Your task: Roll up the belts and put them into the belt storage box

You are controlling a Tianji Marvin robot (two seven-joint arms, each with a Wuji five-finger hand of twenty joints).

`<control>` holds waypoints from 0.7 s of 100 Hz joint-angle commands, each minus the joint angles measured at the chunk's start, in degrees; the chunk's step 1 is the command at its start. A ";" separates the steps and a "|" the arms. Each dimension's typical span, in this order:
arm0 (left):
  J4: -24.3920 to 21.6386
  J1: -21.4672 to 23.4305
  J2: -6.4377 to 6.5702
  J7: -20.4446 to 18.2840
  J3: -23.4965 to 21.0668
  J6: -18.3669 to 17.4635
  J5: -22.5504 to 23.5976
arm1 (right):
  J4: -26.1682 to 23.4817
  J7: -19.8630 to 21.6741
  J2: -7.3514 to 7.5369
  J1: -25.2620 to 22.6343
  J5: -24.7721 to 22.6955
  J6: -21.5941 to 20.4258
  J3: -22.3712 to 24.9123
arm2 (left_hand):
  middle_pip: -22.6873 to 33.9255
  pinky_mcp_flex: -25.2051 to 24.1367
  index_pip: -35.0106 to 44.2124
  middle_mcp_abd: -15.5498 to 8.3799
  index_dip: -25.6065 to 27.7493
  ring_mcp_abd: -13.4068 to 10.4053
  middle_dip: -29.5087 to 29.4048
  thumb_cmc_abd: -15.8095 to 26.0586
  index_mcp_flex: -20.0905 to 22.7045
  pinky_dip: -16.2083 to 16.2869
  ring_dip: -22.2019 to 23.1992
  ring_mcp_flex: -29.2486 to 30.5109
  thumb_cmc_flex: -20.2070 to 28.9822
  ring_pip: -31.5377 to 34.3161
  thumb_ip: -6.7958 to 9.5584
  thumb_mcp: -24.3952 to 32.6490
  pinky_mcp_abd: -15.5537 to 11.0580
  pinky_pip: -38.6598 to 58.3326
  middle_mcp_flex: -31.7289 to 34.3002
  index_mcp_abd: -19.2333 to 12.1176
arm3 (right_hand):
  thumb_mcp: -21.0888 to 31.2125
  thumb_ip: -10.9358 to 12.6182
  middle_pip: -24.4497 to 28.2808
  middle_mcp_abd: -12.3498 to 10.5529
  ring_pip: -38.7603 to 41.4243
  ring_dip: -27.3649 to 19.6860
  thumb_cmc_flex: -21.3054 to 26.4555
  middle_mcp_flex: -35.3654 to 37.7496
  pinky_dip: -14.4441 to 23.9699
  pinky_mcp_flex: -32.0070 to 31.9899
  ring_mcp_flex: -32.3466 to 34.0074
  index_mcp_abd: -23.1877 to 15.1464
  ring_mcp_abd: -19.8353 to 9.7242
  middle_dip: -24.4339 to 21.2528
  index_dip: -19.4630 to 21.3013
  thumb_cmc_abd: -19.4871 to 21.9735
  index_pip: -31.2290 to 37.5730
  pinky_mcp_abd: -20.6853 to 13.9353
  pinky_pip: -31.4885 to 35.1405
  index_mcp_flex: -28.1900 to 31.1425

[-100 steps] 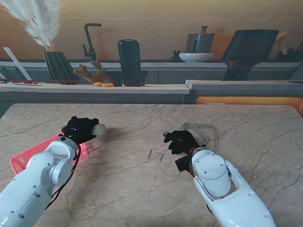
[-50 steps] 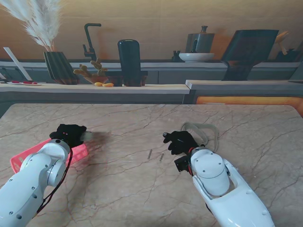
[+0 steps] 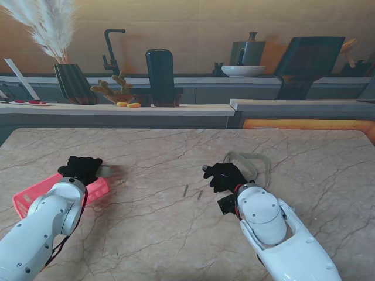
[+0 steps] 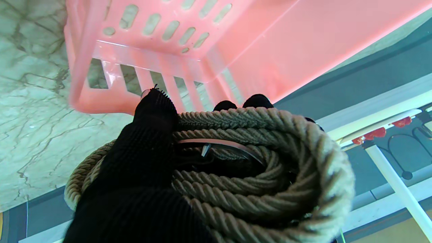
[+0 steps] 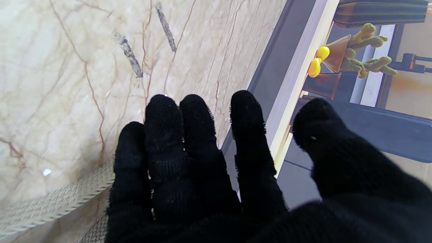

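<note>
Left hand [image 4: 141, 175] clamped round rolled braided belt [image 4: 256, 175] (soft, springy — likely to uncoil), poised by pink storage box [image 3: 35, 196]. Right hand [image 3: 225, 175] spread, empty, beside second belt [image 3: 258, 165] — best gripped across all coils.

Pink slotted storage box [image 4: 209, 44], beige braided belt [image 4: 270, 189], black knit gloves, cream brown-veined marble table [image 3: 176, 234]

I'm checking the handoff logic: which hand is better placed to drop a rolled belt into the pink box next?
Left. The left hand already grips a rolled belt right at the pink box. The right hand is open over a loose belt on the table's right side.
</note>
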 commanded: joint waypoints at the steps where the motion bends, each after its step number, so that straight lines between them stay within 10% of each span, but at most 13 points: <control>1: 0.42 0.86 0.28 -0.31 -0.52 0.18 1.44 | -0.47 0.03 -0.04 -0.48 0.14 -0.35 0.03 | 1.31 4.28 0.76 -0.01 -0.10 0.44 0.23 8.76 0.14 3.99 1.60 -0.74 9.51 2.06 2.41 2.31 0.20 15.62 -1.34 -2.75 | -1.07 2.11 -0.31 1.01 0.08 -0.07 1.49 1.79 0.04 -0.12 0.63 -1.57 -0.08 -0.19 0.41 1.43 0.50 0.78 -0.26 1.42; 44: 4.29 -0.87 0.96 0.98 2.22 2.07 5.05 | -0.32 0.26 -0.03 -0.39 0.41 -0.11 0.02 | 1.80 7.21 1.36 -0.01 -1.03 0.28 0.40 8.02 -0.64 3.27 2.95 -1.73 8.59 2.44 2.74 2.25 -4.09 19.62 -1.88 -2.51 | -1.22 2.18 -0.31 1.09 0.09 -0.05 1.48 1.81 0.03 -0.17 0.62 -1.60 -0.09 -0.18 0.53 1.61 0.31 0.81 -0.41 1.52; 70: 6.96 -1.59 1.07 4.08 3.84 3.47 3.98 | -0.09 0.71 0.04 -0.24 0.73 0.00 -0.04 | 3.24 7.72 3.07 0.07 -1.70 0.28 0.49 3.02 -0.69 1.69 3.11 -1.56 -0.70 3.85 2.48 11.77 -3.79 20.80 -1.86 -2.48 | -1.29 2.25 -0.33 1.15 0.12 -0.01 1.38 1.82 0.05 -0.17 0.58 -1.40 0.01 -0.19 0.59 1.73 0.12 0.81 -0.42 1.57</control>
